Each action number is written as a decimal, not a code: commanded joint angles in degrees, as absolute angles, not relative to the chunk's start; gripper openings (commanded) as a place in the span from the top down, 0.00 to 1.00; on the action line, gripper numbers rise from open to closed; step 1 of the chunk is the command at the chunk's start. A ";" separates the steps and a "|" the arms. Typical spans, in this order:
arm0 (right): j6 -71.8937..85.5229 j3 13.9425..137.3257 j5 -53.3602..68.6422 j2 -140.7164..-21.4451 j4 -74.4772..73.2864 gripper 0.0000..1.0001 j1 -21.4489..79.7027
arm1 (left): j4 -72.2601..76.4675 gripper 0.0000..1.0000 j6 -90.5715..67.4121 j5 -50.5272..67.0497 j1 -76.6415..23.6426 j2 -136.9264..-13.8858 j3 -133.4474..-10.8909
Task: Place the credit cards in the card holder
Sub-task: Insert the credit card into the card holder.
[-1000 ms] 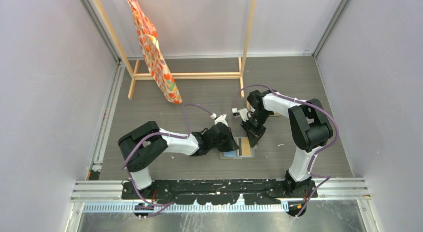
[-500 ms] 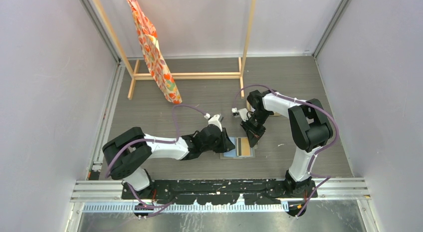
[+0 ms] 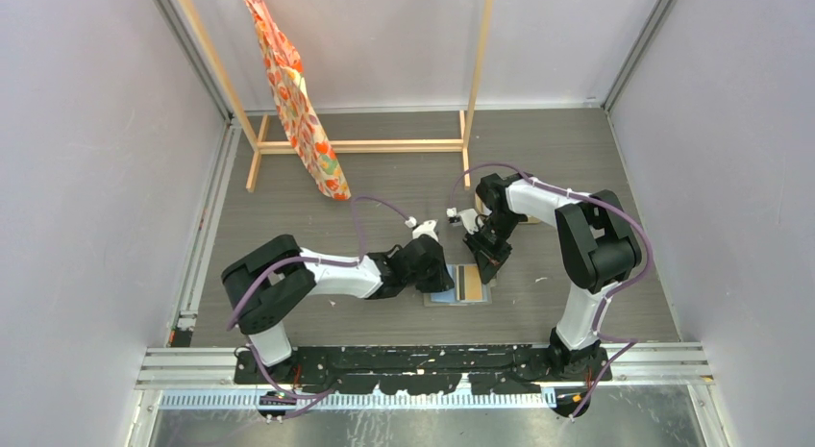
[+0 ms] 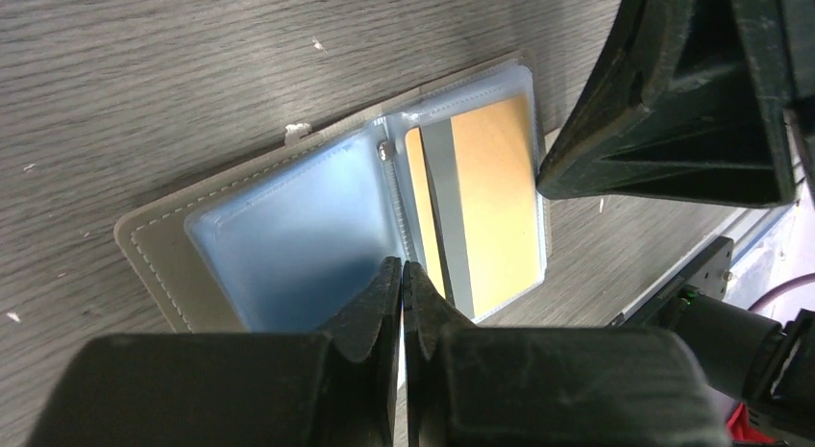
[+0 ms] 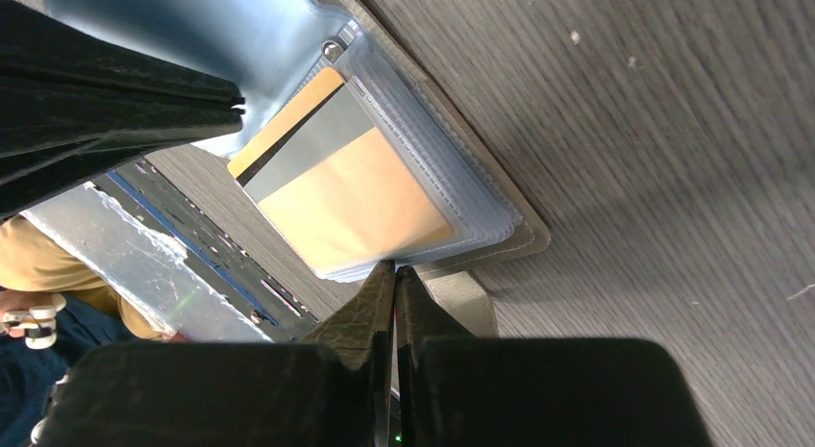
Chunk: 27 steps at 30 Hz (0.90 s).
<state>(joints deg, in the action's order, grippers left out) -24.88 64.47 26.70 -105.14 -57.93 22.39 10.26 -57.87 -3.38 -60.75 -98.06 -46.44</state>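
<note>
Between my two arms, close to the near edge of the grey wood-grain surface [image 3: 404, 168], the card holder [image 3: 459, 285] lies opened flat, its pale silvery-blue inside facing up. Its left half is a clear sleeve [image 4: 288, 235] over blue lining. Its right half is a stack of clear pockets, and the top one shows a tan-gold credit card [image 4: 490, 197] with a grey stripe running along the side nearest the spine. That card still sticks out of its pocket at the edge nearest the spine, and I can see no other card. A small metal stud [image 4: 383, 151] marks one end of the spine. My left pincer [image 4: 402, 274] is closed, its tips pressed together just over the blue sleeve beside the spine; whether a fold of clear plastic is caught between them I cannot tell. My right pincer [image 5: 395, 272] is closed too, with nothing visible between the tips, which stand at the outer edge of the pocket stack on the side away from the spine, next to a beige tab [image 5: 461, 303] showing from under the cover. Well behind the arms a wooden rack [image 3: 365, 146] stands on the surface with an orange patterned cloth [image 3: 293, 101] hanging from it.
</note>
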 commanded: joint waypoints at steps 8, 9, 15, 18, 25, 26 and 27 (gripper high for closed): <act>-24.67 65.82 28.55 -103.82 -57.92 0.92 22.70 | 10.14 0.95 -56.69 -0.88 -61.08 -102.39 -50.54; -24.62 65.83 28.68 -103.76 -57.92 0.92 22.70 | 10.41 0.95 -56.63 -0.72 -61.06 -102.33 -50.61; -26.07 66.75 28.65 -100.98 -59.93 0.88 22.16 | 6.41 0.94 -55.04 -2.54 -60.73 -99.83 -51.30; -27.96 67.32 30.44 -95.00 -61.57 0.84 19.07 | 5.62 0.93 -54.03 -2.87 -60.27 -96.89 -48.91; -30.20 70.72 40.82 -83.23 -62.74 0.80 10.73 | 7.56 0.89 -44.58 -2.88 -60.20 -86.13 -45.80; -27.87 71.40 40.48 -82.32 -60.10 0.79 9.61 | 7.29 0.87 -41.88 -3.39 -60.20 -84.61 -46.10; -24.93 71.85 39.95 -81.71 -56.98 0.77 8.23 | 7.15 0.85 -39.27 -4.43 -60.21 -83.23 -46.40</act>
